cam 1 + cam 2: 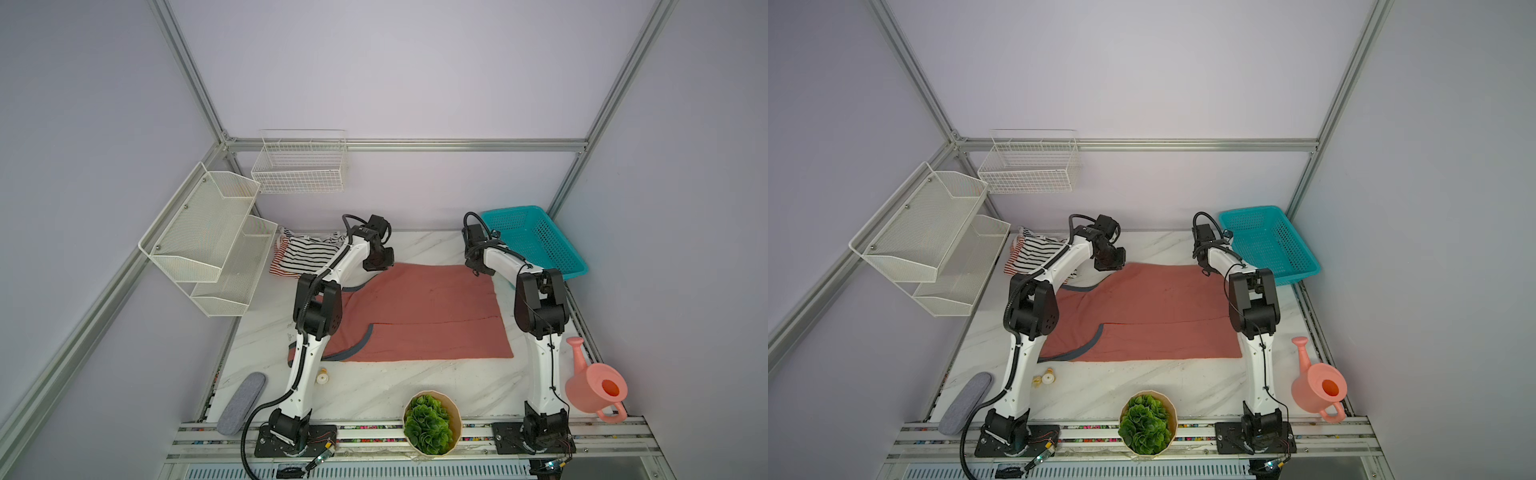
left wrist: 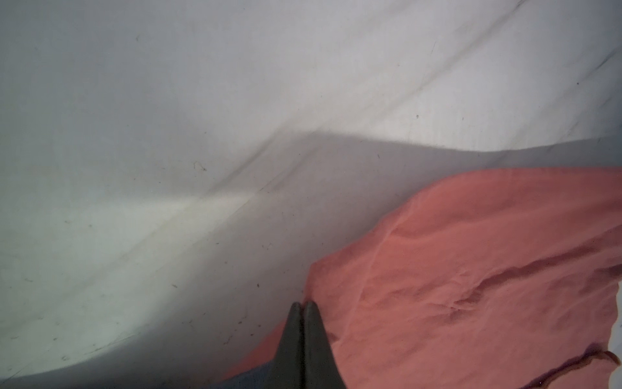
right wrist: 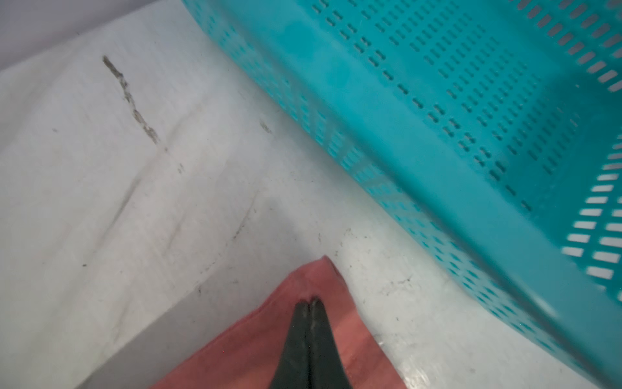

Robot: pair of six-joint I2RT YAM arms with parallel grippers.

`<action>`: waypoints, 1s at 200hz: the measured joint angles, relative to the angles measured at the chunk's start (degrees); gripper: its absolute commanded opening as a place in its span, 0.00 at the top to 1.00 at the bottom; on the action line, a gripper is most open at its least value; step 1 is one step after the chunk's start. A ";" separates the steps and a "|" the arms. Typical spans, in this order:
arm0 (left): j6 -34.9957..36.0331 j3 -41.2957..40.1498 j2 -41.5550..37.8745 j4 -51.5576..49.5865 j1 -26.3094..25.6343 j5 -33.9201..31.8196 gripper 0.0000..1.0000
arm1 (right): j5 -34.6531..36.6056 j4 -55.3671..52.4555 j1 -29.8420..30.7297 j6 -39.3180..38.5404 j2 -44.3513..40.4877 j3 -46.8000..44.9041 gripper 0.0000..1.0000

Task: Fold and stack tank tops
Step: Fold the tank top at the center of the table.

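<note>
Jaws: both pairs are sitting shut tip to tip. The left gripper (image 2: 303, 304) is pinching the red top (image 1: 428, 316) at its far left edge. The right gripper (image 3: 311, 299) is pinching its far right corner, cloth puckering at the tips.
Edges: the top's far edge is running between the two grippers and its near edge is lying straight across mid-table. The basket (image 1: 540, 245) is sitting just beside the right corner, apart from the cloth.
Room: bare table (image 1: 395, 390) is showing behind the far edge and in front of the near edge. A can (image 1: 594, 390) is crowding the right side, with a plant (image 1: 430, 424) at the front.
Look: dusty red and spread mostly flat, with a seam-like fold line running along the middle. Navy trim is curving at the left end, and light wrinkles are showing near the left jaws.
Top vs jaws: cloth is lying toward the arm bases from both tips, with only its far corners in the jaws.
Other tops: the striped tops (image 1: 305, 253) are lying in a pile at the far left, black-and-white over red-and-white, clear of both grippers.
</note>
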 measured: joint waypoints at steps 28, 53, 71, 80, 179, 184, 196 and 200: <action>1.05 -1.38 -1.73 -0.42 -0.66 -1.49 1.00 | -0.04 1.27 0.04 -0.42 -4.44 -3.26 1.00; 1.25 -3.13 -3.65 -0.39 -1.22 -2.51 1.00 | -0.13 1.84 0.46 -0.46 -7.15 -6.84 1.00; 1.25 -5.09 -4.92 -0.50 -1.64 -3.30 1.00 | -0.22 2.25 0.85 -0.42 -8.55 -10.05 1.00; 1.25 -6.08 -5.46 -0.55 -1.84 -3.65 1.00 | -0.37 2.49 1.09 -0.42 -9.16 -11.76 1.00; 0.72 -18.01 -11.69 -1.14 -4.13 -7.13 1.00 | 0.20 2.34 5.01 2.23 -18.51 -25.09 1.00; 0.70 -18.49 -12.00 -1.14 -4.20 -7.21 1.00 | 0.33 2.25 5.20 2.38 -18.86 -25.42 1.00; 0.68 -19.74 -12.74 -1.09 -4.52 -7.45 1.00 | 0.63 2.10 5.44 2.64 -19.43 -26.25 1.00; 0.68 -20.13 -13.00 -1.11 -4.61 -7.58 1.00 | 0.76 2.01 5.51 2.71 -19.58 -26.53 1.00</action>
